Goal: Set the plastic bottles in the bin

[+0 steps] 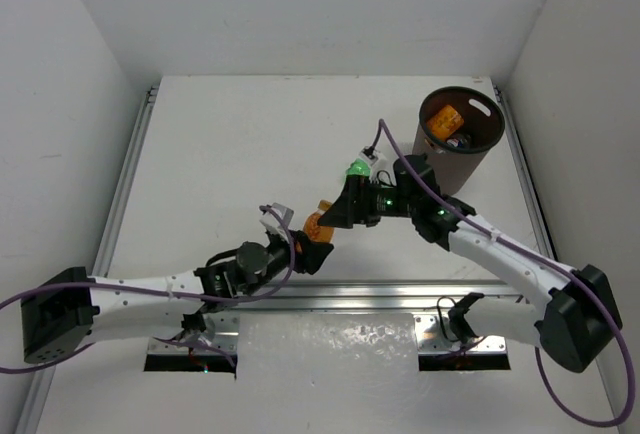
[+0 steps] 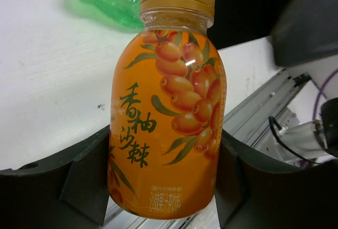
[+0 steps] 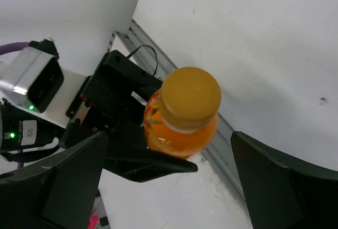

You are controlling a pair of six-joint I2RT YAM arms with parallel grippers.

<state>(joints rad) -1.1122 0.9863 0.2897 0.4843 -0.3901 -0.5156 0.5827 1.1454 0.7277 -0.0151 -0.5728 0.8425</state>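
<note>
An orange bottle (image 2: 169, 107) with a yellow-orange cap and a berry label is held nearly level between the fingers of my left gripper (image 2: 163, 187), which is shut on its lower body. From above, that bottle (image 1: 313, 222) and the left gripper (image 1: 314, 236) are at the table's middle front, near the metal rail. My right gripper (image 1: 336, 216) is open and faces the bottle's cap (image 3: 189, 97) without touching it. A green bottle (image 1: 355, 169) lies on the table just behind the right gripper. The dark brown bin (image 1: 486, 146) stands at the far right and holds an orange bottle (image 1: 445, 119) and a clear one (image 1: 458, 141).
A metal rail (image 1: 400, 299) runs along the table's near edge under the grippers. White walls close in the left, back and right sides. The right arm (image 1: 500, 254) stretches from the front right toward the middle, and a purple cable (image 1: 400, 159) loops above it.
</note>
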